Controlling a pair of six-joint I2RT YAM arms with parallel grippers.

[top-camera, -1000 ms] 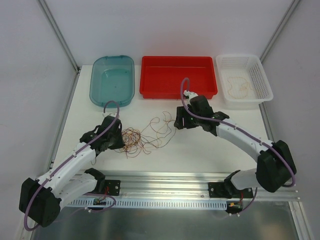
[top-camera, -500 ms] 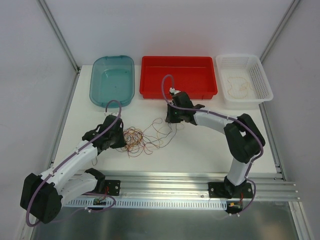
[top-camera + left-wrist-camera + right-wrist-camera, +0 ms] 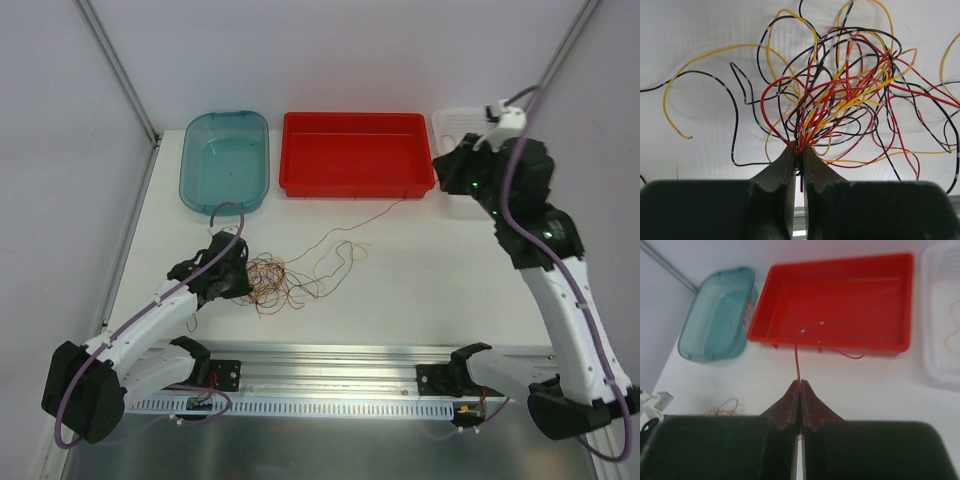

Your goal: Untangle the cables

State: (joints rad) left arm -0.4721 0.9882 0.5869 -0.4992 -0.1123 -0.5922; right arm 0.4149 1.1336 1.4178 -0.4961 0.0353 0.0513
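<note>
The right arm, which half a second ago reached low over the desk (image 3: 430, 290) just in front of the red tray (image 3: 357, 187), now stands raised and swung to the right, covering most of the white basket (image 3: 450, 118). Its right end effector (image 3: 800, 385), jaws apart a second ago, is clenched on a single red strand (image 3: 796, 360). In the wrist view the strand rises from the fingertips and curls in a loop over the tray's near wall. In the top view a thin line runs from the cables (image 3: 272, 278) up and to the right towards the raised arm, where before only loose loops lay. The tangle itself stays on the desk, in front of the teal tub (image 3: 225, 165), its right-hand loops spread about as far right as earlier. The left arm has barely shifted: the left end effector (image 3: 799, 148) remains clamped on the bundle at its left edge, with red, yellow and black wires fanning out from between its nearly closed fingers.
</note>
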